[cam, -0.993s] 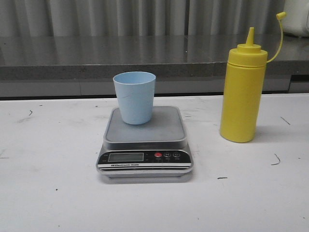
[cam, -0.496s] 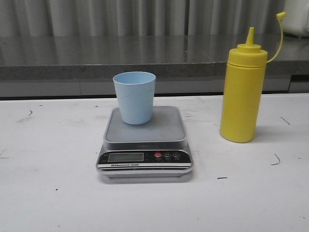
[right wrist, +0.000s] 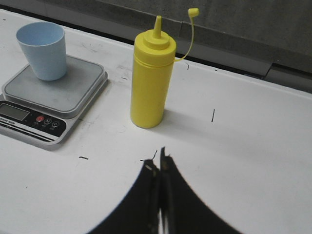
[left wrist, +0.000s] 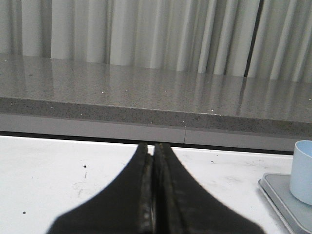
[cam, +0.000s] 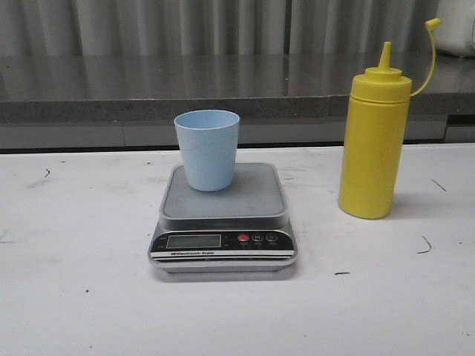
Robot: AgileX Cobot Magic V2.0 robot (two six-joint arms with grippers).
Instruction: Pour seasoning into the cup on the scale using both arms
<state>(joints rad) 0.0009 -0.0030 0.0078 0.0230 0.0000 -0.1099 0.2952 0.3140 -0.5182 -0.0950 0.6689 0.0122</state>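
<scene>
The pale blue cup (cam: 207, 149) stands upright on the grey platform of the scale (cam: 223, 219), towards its back left. The yellow seasoning bottle (cam: 375, 141) stands upright on the table right of the scale, its cap hanging open on its tether. Neither arm shows in the front view. In the left wrist view my left gripper (left wrist: 154, 146) is shut and empty, left of the cup (left wrist: 303, 171) and scale (left wrist: 285, 202). In the right wrist view my right gripper (right wrist: 157, 160) is shut and empty, short of the bottle (right wrist: 151, 80); the cup (right wrist: 43, 50) and scale (right wrist: 48, 100) show too.
The white table (cam: 74, 297) carries small dark marks. A grey stone ledge (cam: 148, 89) runs along its back edge, with pale curtains behind. A white object (cam: 456, 30) sits on the ledge at the far right.
</scene>
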